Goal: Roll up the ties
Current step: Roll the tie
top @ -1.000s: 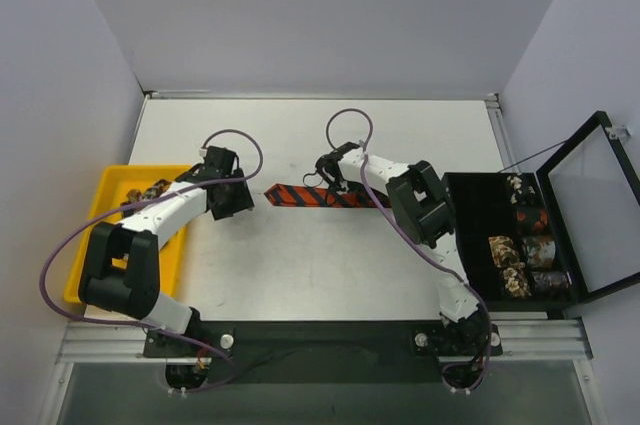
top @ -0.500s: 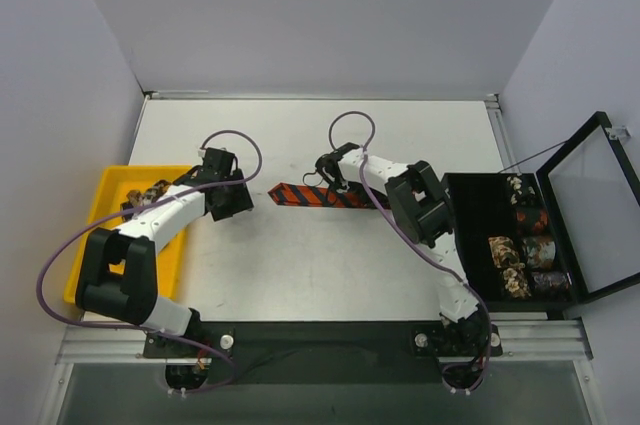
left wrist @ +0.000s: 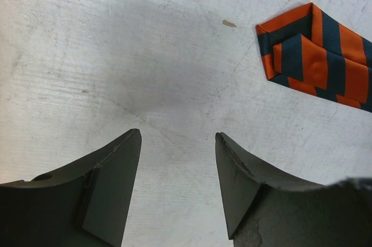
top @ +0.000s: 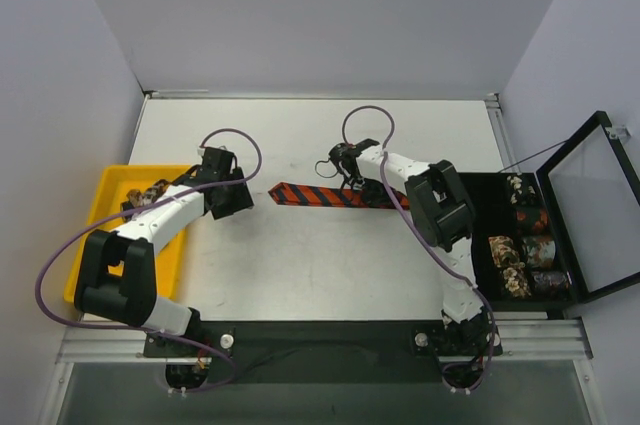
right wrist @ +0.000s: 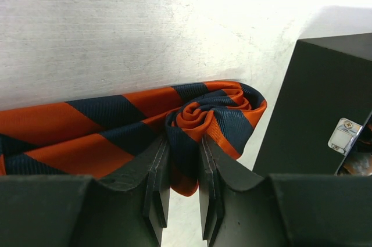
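red-orange and black striped tie (top: pixel 320 195) lies flat mid-table, its long axis running left to right, its pointed left tip just beside the left gripper (top: pixel 238 203) and its right end coiled into a small roll (right wrist: pixel 212 116) near the black case (top: pixel 466 220). the right gripper (right wrist: pixel 182 148) is clamped on the edge of that roll, so i judge the rolling must travel leftward along the strip. the left gripper, jaws spread and holding nothing, hovers over bare table (left wrist: pixel 116 55) short of the tip

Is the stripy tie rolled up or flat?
Partly rolled. One end of the tie is a coil pinched in the right gripper; the rest lies flat on the table.
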Robot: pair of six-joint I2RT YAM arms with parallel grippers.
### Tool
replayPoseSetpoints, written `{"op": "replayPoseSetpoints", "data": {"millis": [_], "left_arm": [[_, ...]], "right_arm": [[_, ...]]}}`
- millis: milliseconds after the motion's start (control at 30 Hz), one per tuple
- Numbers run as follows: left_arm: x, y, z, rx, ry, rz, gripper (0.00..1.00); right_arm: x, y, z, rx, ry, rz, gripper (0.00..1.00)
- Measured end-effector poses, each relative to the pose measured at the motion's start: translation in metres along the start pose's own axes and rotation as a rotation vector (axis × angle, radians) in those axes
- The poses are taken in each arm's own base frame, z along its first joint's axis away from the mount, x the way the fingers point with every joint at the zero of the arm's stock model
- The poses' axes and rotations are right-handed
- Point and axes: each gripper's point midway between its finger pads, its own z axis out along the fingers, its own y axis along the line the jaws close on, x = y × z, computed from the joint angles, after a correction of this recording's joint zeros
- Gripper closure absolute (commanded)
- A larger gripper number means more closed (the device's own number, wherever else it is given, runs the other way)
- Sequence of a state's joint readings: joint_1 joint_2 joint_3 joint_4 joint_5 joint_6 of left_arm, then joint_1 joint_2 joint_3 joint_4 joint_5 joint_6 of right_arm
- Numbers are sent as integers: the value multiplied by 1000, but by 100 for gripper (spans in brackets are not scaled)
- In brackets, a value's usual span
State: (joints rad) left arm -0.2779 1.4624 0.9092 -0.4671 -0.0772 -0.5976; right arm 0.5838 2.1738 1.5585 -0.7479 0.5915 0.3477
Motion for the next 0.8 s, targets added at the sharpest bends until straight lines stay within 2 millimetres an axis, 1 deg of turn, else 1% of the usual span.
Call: {"op": "replayPoseSetpoints", "data": {"millis": [33, 100, 200, 433, 667, 800], "left_arm": [[0, 0, 0, 2, 1, 0, 35], [0, 0, 0, 2, 2, 0, 35], [0, 0, 0, 2, 2, 0, 36], [0, 0, 0, 2, 2, 0, 35], [0, -1, 0, 3, 1, 0, 35], [0, -1, 0, 3, 1, 0, 35]], "right_arm": [[0, 0, 0, -10, -1, 5, 80], [-1, 1, -1, -27, -1, 9, 75], [-4, 4, -4, -59, -10, 23, 74], [-8, 13, -10, -125, -20, 49, 62], [-11, 17, -16, -164, -26, 65, 58], [-21, 18, -26, -196, -53, 91, 57]]}}
